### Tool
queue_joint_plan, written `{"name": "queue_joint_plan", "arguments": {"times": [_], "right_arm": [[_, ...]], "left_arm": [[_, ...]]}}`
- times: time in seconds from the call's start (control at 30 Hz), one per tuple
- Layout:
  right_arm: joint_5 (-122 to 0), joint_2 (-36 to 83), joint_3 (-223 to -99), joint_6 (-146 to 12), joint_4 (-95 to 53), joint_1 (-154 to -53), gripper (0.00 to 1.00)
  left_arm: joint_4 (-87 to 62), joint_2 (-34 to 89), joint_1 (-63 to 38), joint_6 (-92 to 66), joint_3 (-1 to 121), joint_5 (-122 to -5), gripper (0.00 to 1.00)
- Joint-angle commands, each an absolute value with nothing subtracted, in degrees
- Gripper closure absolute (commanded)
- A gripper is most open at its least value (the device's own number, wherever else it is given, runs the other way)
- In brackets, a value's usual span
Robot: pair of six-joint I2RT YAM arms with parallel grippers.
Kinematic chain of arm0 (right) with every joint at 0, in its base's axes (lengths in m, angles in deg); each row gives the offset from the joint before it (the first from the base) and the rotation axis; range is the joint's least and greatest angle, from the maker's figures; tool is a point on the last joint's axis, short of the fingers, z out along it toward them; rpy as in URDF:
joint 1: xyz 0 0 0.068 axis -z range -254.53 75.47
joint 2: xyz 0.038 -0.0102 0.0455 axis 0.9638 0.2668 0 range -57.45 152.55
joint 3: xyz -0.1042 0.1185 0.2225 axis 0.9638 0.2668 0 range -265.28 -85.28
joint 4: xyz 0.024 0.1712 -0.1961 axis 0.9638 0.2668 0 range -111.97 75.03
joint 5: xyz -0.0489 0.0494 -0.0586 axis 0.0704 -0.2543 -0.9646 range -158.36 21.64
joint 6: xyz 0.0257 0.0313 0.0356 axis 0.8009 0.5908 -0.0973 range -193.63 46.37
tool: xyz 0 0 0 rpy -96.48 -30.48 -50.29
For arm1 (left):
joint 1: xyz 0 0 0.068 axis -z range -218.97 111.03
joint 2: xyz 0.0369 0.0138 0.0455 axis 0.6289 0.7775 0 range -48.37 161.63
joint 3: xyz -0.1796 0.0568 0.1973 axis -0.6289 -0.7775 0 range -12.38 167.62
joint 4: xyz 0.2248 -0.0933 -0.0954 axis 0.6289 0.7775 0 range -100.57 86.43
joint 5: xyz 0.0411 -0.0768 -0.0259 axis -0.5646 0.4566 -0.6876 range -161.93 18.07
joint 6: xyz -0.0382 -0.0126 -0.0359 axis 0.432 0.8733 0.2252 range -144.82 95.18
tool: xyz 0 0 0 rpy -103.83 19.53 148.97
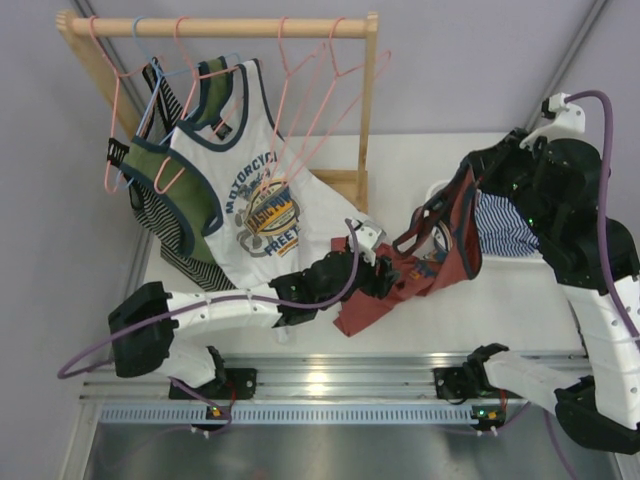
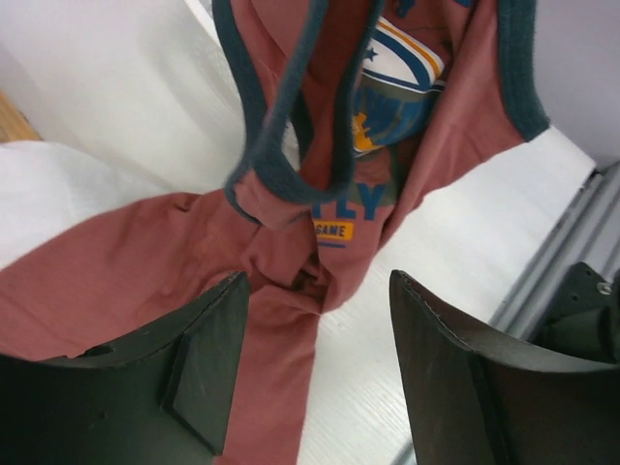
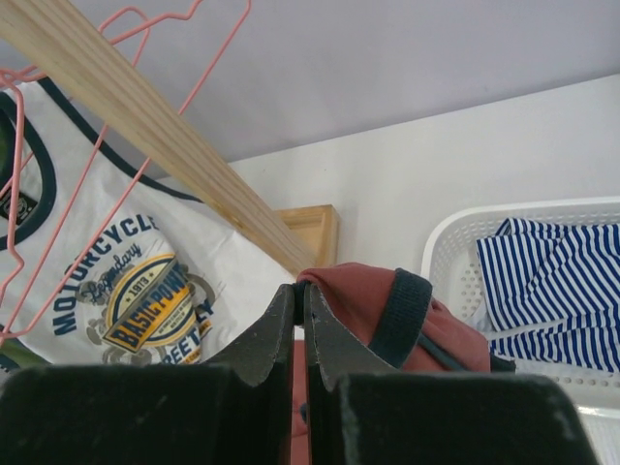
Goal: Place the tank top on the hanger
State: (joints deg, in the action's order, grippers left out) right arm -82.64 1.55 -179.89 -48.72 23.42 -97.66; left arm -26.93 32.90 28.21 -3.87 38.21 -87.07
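Rack (image 1: 230, 27): a wooden rail on posts, at the far left corner of the surface (image 1: 450, 320).
Hung clothes: a green top (image 1: 180, 190), a dark striped piece (image 1: 160, 235) and a white Motorcycle top (image 1: 265, 200) crowd the rail's left half. The white hem spreads down onto the surface towards the middle.
Blue hanger (image 1: 150, 95): among those clothes.
Hanger (image 1: 305, 110): pink wire, bare, hooked on the rail's right half with others like it, just inside the right post.
Left gripper (image 1: 378, 262): mid-surface, jaws wide, straddling the lower folds of the tank top (image 2: 145, 262).
Tank top: rust-red, right of the rack post. Its top is lifted off the surface and its hem trails down near the front edge.
Right gripper (image 3: 300, 291): raised, jaws pinched tight on the tank top's navy-trimmed edge.
Basket (image 3: 455, 228): white, at the right edge, holding a blue-and-white striped garment (image 3: 552, 281).
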Motion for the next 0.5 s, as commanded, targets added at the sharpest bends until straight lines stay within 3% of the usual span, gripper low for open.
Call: {"name": "queue_joint_plan", "arguments": {"times": [0.0,0.47], "right_arm": [[-82.2,1.3,-183.1,-48.3,23.2,-99.0,1.00],[-82.0,1.4,-184.1,-48.7,24.4,-99.5,1.00]], "left_arm": [[-33.7,35.3,28.4,-10.0,42.0,-91.2,0.35],[-36.8,43.3,28.0,-18.3,46.9,-85.7,0.36]]}}
